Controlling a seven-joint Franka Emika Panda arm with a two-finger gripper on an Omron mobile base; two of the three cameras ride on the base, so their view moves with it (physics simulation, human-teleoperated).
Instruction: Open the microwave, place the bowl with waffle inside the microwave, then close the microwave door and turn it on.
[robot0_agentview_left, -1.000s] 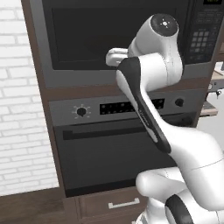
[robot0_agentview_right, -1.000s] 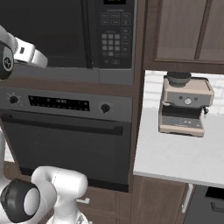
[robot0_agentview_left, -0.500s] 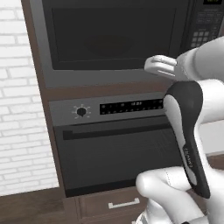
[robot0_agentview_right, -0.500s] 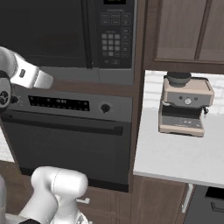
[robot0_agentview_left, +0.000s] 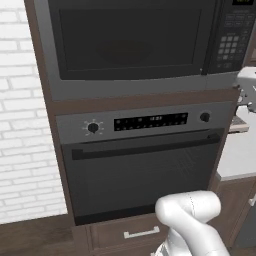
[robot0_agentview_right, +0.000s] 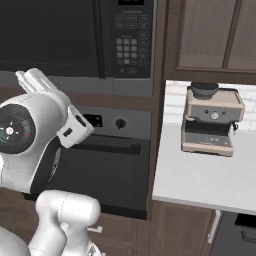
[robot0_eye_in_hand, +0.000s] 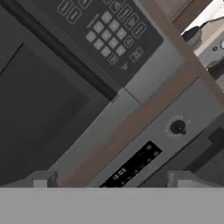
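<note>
The microwave (robot0_agentview_left: 135, 45) fills the top of the left base view, set into a dark wood column above the oven (robot0_agentview_left: 142, 165). Its door (robot0_agentview_left: 127, 42) sits flush and closed, the dark glass window spanning most of the front, and the black keypad (robot0_agentview_left: 231, 37) stands at the upper right of that frame. In the right base view the keypad (robot0_agentview_right: 127, 40) is at top centre, with the door's window (robot0_agentview_right: 47, 35) to its left at the upper left of the frame.

The oven's grey control strip (robot0_agentview_left: 145, 122) runs across the middle of the left base view, with a round knob (robot0_agentview_left: 92, 128) toward its left end and another (robot0_agentview_left: 204, 117) toward its right. Below it a long bar handle (robot0_agentview_left: 145, 142) crosses the dark oven door.

In the right base view the white arm (robot0_agentview_right: 35, 130) takes up the left side of the frame, its rounded joint in front of the oven. To the right, a pale counter (robot0_agentview_right: 200, 172) carries a coffee machine (robot0_agentview_right: 211, 120) in beige and grey, under brown wall cabinets (robot0_agentview_right: 212, 32).

The hand view looks at the microwave's lower corner on a slant: keypad (robot0_eye_in_hand: 107, 35) at the top, window (robot0_eye_in_hand: 35, 100) at left, a brown wood strip running diagonally, and the oven's knob (robot0_eye_in_hand: 177, 127) at lower right. The gripper (robot0_eye_in_hand: 111, 179) is released and holds nothing; its two fingertips (robot0_eye_in_hand: 41, 179) stand wide apart at the bottom edge of that frame.
</note>
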